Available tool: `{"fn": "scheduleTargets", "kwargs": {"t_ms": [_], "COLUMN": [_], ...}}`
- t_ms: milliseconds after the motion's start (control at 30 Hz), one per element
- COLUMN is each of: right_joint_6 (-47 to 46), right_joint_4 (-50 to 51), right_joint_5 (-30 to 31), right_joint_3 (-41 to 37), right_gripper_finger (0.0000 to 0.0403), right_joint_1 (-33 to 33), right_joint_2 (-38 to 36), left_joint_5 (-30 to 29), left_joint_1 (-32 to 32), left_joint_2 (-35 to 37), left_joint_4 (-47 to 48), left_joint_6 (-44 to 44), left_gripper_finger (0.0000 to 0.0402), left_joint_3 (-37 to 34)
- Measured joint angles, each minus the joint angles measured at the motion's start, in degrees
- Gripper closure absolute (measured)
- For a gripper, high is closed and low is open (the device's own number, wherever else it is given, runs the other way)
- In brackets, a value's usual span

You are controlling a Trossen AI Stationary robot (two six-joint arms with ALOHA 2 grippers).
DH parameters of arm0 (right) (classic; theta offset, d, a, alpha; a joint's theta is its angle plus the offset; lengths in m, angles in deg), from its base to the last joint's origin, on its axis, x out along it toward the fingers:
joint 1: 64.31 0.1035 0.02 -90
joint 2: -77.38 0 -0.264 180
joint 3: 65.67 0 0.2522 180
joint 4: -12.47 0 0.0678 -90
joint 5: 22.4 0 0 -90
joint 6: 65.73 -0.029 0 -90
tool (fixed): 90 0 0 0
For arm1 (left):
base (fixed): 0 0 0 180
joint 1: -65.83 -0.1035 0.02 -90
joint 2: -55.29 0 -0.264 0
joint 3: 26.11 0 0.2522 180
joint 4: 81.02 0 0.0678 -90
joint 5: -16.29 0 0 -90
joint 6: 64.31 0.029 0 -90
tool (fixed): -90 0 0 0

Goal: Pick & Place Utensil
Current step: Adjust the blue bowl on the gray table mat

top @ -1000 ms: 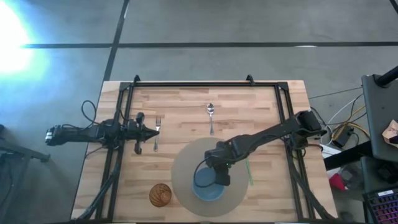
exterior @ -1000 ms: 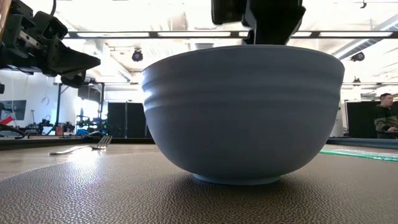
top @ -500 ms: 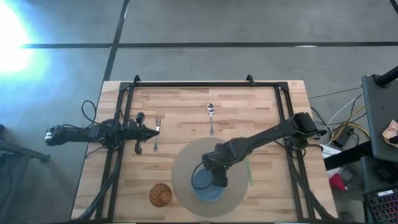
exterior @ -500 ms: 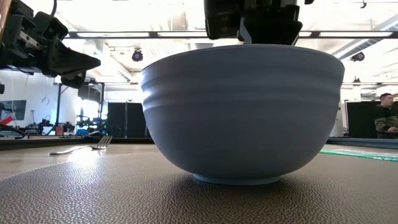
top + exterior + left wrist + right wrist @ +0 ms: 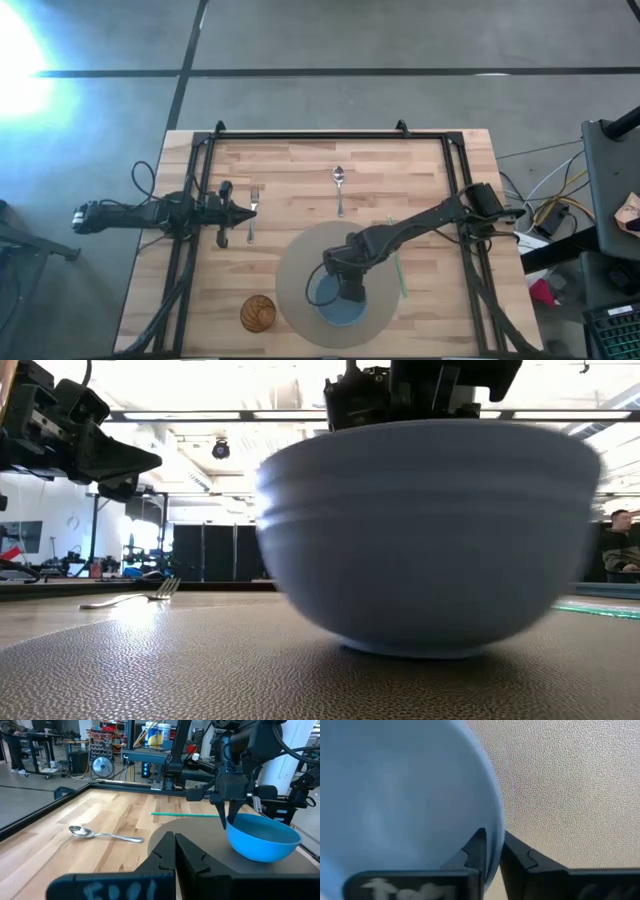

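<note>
A blue bowl (image 5: 335,306) (image 5: 420,540) sits on a round grey mat (image 5: 295,270) near the table's near edge. My right gripper (image 5: 345,284) (image 5: 227,820) stands over the bowl's far rim, shut on it. A fork (image 5: 252,215) lies flat at the table's left, and a spoon (image 5: 339,188) (image 5: 105,835) lies flat toward the far middle. My left gripper (image 5: 240,210) (image 5: 175,842) waits just left of the fork, shut and holding nothing. My right gripper holds the bowl by its far rim (image 5: 495,827). One finger (image 5: 477,850) is inside the bowl and the other (image 5: 520,857) is outside. The fingers come from above, pointing down. The bowl's base is at the mat (image 5: 150,670), and the bowl looks slightly tipped.
A thin green stick (image 5: 401,275) (image 5: 185,813) lies at the mat's right edge. A round wooden piece (image 5: 257,313) sits left of the mat near the near edge. A black frame runs around the table. Bare wood shows between fork, spoon and mat.
My right gripper has come down onto the bowl's far rim. In the low view the bowl has shifted toward the table's right and shows blurred with motion.
</note>
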Motion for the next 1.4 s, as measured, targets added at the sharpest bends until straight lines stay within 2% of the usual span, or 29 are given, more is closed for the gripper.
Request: {"fn": "scheduleTargets", "kwargs": {"t_ms": [100, 433, 700, 900, 1167, 1400], "right_joint_6": [-0.58, -1.46, -4.42, -10.22, -17.10, -17.79], "right_joint_4": [0.07, 0.54, 3.52, 4.09, 12.53, 13.34], "right_joint_5": [0.00, 0.63, 6.72, 10.32, 10.65, 7.58], "right_joint_3": [0.02, 0.02, 0.02, 0.04, -0.20, -0.52], "right_gripper_finger": [0.0391, 0.0394, 0.0394, 0.0394, 0.0394, 0.0394], "right_joint_1": [0.00, -2.43, -8.19, -11.68, -13.22, -12.05], "right_joint_2": [-0.54, -5.49, -12.21, -15.48, -14.06, -10.39], "left_joint_5": [0.01, 0.05, 0.08, 0.08, 0.08, 0.08], "left_joint_1": [0.01, 0.00, 0.00, 0.00, 0.00, 0.00], "left_joint_2": [0.00, 0.00, -0.04, -0.09, -0.09, -0.09], "left_joint_4": [0.00, 0.00, 0.00, 0.01, 0.00, 0.00], "left_joint_6": [0.01, 0.00, 0.01, 0.01, 0.01, 0.01], "left_gripper_finger": [0.0401, 0.0401, 0.0401, 0.0401, 0.0401, 0.0401], "left_joint_3": [0.00, -0.02, -0.02, -0.02, -0.02, -0.02]}}
